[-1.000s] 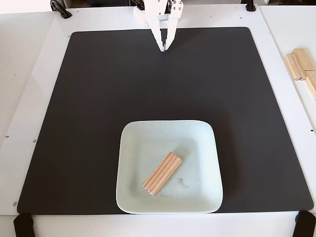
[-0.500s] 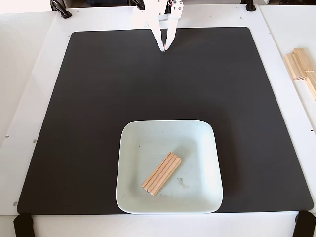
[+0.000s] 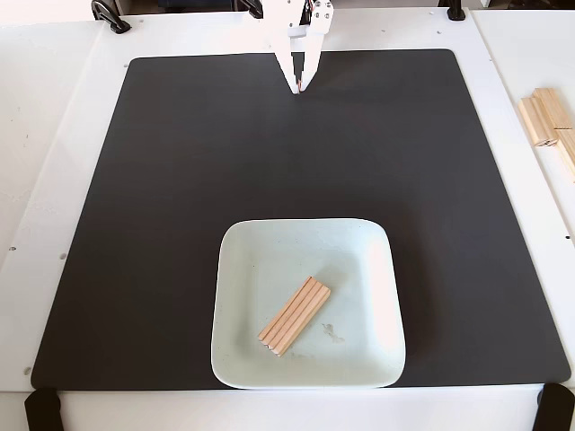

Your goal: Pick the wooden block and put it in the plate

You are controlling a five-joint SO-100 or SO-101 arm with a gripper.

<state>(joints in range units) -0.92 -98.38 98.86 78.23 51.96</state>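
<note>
looks light and stiff, that wooden block (image 3: 295, 316) lying inside the plate (image 3: 235, 269), easiest pinched across thin sides, with tool (image 3: 299, 87) far off, empty, tips nearly together.

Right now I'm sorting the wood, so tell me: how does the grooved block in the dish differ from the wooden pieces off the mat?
The wooden block lies alone inside the plate, while the stacked wooden pieces sit on the white table at the right edge of the fixed view. The block lies diagonally and shows lengthwise grooves; the stacked pieces are partly cut off by the frame. Both are pale wood.
</note>
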